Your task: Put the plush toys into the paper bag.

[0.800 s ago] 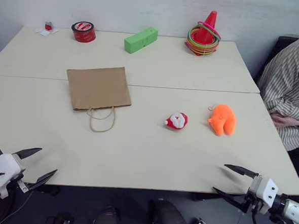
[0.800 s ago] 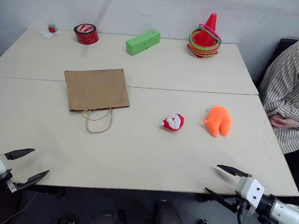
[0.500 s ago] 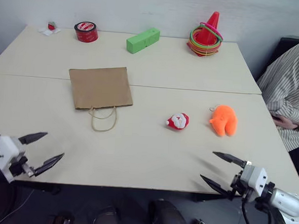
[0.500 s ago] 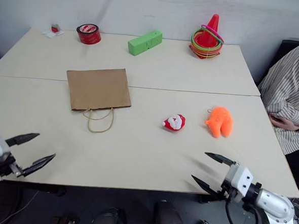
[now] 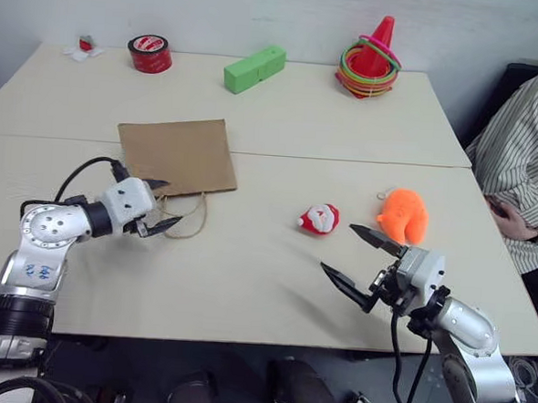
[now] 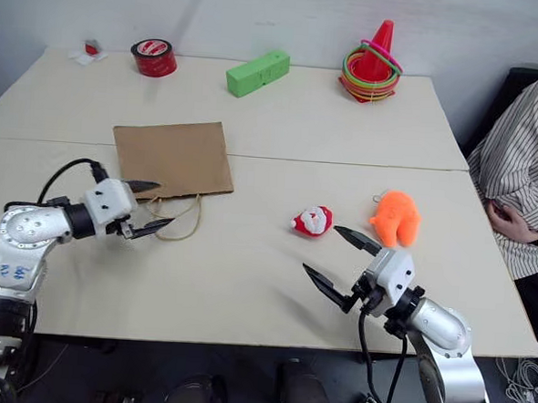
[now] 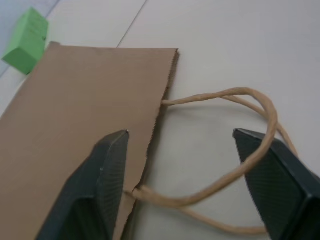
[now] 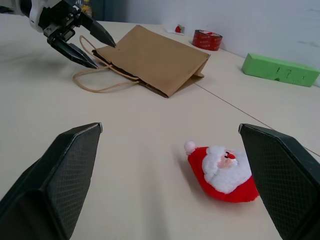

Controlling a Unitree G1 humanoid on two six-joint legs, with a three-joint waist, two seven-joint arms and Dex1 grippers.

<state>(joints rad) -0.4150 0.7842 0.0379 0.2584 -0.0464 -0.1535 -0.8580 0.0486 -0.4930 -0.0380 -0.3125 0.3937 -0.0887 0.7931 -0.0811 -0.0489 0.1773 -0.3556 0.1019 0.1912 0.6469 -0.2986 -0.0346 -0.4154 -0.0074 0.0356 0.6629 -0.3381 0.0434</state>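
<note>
While the paper bag [image 5: 176, 156] lies flat on the table [image 5: 246, 282] in the head views, everything else gets placed from it. Left gripper [image 5: 158, 205] sits over the bag's mouth edge, just above the cord handles [image 5: 188, 217]; its fingers are apart, nothing between them. Santa toy [image 5: 320, 218] lies to the bag's right, well apart from it, and the orange plush [image 5: 401, 215] lies farther right still. Right gripper [image 5: 361, 259] is on the near side of the Santa toy, far from the bag, fingers spread wide, empty. Behind the bag at the table's far edge: red tape roll [image 5: 150, 54], green block [image 5: 254, 69], orange cone with rings [image 5: 369, 58]. A person in a striped shirt [image 5: 526, 153] sits off to the right, far from the bag.

Left wrist view: both black fingers [image 7: 102, 185] straddle the bag's serrated mouth edge and handles [image 7: 235, 145], one over the brown paper [image 7: 75, 115], the other past the loop. Gap open, no grip. Green block [image 7: 27, 40] shows beyond the bag's far corner.

Right wrist view: wide-open fingers [image 8: 55, 180] frame the Santa toy [image 8: 222, 172], which lies on its back, nearer than the bag [image 8: 155, 60]. Left gripper [image 8: 87, 47] shows at the bag's handle end. Tape roll [image 8: 207, 39] and green block [image 8: 280, 70] stand behind the bag.
</note>
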